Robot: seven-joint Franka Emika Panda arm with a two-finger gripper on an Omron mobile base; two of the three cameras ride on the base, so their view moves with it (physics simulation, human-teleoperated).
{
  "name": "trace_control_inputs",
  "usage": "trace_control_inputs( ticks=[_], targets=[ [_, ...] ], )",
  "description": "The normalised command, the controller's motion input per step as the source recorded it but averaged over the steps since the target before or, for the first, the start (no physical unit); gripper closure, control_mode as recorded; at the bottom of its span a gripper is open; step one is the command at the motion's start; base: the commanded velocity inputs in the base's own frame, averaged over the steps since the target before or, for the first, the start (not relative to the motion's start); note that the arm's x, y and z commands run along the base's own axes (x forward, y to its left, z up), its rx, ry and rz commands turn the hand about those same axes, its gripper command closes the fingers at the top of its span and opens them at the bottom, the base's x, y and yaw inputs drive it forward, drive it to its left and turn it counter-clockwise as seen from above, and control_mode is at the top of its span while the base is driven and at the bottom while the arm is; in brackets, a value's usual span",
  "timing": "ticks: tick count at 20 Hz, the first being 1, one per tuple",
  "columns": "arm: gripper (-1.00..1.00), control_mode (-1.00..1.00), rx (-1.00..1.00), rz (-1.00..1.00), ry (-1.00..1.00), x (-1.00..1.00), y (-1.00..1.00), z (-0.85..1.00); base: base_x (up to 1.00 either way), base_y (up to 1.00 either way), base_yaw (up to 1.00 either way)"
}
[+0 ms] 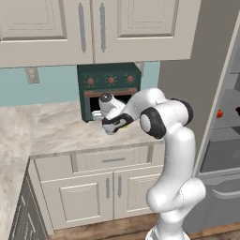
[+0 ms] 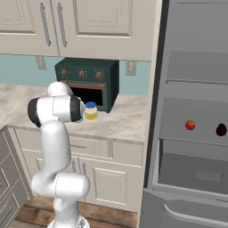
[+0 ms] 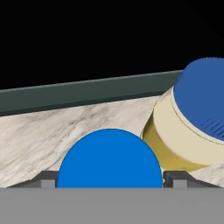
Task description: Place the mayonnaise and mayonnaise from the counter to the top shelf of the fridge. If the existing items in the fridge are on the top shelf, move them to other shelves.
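Fingers (image 3: 109,181): one dark tip on each side of a blue lid; whether they press it, cannot tell.
First mayonnaise (image 3: 109,159): between the fingers, on the surface (image 3: 65,131).
Second mayonnaise (image 3: 192,118): just beside, right of the fingers, before the toaster oven (image 2: 89,82).
Fridge (image 2: 196,111): open; red fruit (image 2: 190,125) and purple fruit (image 2: 221,129) on one shelf.
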Motion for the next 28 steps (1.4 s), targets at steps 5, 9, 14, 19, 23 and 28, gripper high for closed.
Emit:
trace_control_inputs(
  ticks=[5,9,14,19,23,28],
  targets=[
    [1.00,-1.00,0.00,0.00,0.00,-0.28,0.00,0.09,0.00,0.00,0.00],
    [1.00,-1.00,0.03,0.00,-0.05,-0.99,0.01,0.70,0.00,0.00,0.00],
    [1.00,-1.00,0.01,0.06,-0.06,-1.00,0.16,1.00,0.00,0.00,0.00],
    [1.00,-1.00,0.00,0.08,-0.04,-1.00,0.14,1.00,0.00,0.00,0.00],
    [1.00,-1.00,0.00,0.07,-0.02,-1.00,0.01,1.00,0.00,0.00,0.00],
    [1.00,-1.00,0.00,0.08,0.00,-1.00,0.00,1.00,0.00,0.00,0.00]
  ],
)
